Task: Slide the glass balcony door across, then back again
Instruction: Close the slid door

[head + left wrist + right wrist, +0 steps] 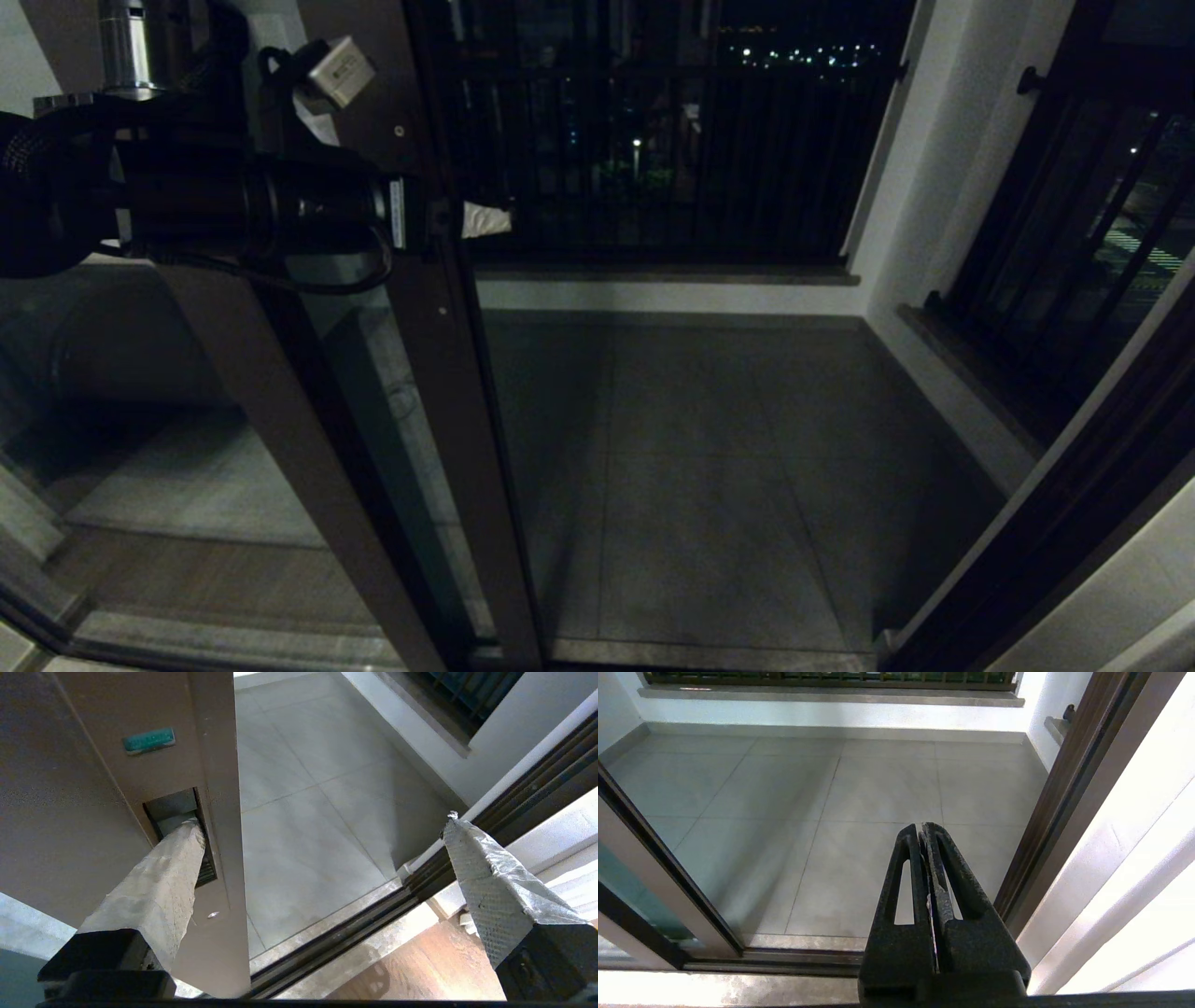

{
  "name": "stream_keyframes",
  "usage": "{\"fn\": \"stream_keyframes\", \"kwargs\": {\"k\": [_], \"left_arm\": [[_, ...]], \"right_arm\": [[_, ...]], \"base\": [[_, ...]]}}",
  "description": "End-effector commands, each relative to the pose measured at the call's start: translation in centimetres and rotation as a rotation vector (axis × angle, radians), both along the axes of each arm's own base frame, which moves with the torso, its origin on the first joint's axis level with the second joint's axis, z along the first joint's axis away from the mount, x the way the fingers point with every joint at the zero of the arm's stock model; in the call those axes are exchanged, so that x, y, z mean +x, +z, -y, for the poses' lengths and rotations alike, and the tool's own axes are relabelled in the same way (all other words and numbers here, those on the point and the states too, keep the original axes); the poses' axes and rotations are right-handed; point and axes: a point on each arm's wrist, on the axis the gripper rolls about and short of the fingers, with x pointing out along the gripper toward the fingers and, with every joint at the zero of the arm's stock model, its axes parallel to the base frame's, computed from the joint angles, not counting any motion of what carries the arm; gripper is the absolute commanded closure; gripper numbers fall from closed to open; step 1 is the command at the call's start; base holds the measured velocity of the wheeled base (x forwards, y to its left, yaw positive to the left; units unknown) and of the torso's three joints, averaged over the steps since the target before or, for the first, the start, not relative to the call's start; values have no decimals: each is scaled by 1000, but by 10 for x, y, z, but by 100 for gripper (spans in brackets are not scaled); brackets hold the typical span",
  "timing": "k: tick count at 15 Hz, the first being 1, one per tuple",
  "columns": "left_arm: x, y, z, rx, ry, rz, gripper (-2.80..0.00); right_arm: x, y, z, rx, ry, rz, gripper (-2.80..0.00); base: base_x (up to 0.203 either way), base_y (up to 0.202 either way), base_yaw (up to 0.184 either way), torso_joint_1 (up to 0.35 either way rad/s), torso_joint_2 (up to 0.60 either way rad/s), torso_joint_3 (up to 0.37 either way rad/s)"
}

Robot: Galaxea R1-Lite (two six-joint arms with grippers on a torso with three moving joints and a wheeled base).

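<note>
The glass balcony door (455,392) stands at the left of the doorway, its brown stile upright, with open doorway to its right. My left gripper (450,220) is at the stile at upper left and is open wide. In the left wrist view (322,823), one taped finger (163,877) has its tip inside the recessed handle slot (175,805) of the door (93,788). The other finger (486,882) hangs free in the opening. My right gripper (924,828) is shut on nothing, low before the doorway, and does not show in the head view.
A second brown stile (280,448) with glass stands left of the door. The dark floor track (355,933) crosses the threshold. The door jamb (1055,523) bounds the opening on the right. Beyond lie the tiled balcony floor (709,448) and a dark railing (653,140).
</note>
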Motion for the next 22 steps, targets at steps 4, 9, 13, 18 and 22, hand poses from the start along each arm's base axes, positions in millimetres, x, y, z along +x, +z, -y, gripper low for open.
{"fn": "stream_keyframes", "kwargs": {"k": [4,9,13,18,22], "left_arm": [[1,-1,5,0,-17,-4,-280],[2,-1,8,-1,-28,-2,-280],[5,-2,14,1,-39,0,-280],[9,-3,21,1,-54,-2,-280],[11,-6,25,5,-51,-5,-280]], "right_arm": [[0,0,0,-1,0,-2,0],[0,0,0,-1,0,-2,0],[0,0,0,-1,1,-2,0],[0,0,0,-1,1,-2,0],[0,0,0,-1,1,-2,0]], "base": [[0,0,0,0,0,0],[0,0,0,0,0,0],[0,0,0,0,0,0],[0,0,0,0,0,0],[0,0,0,0,0,0]]}}
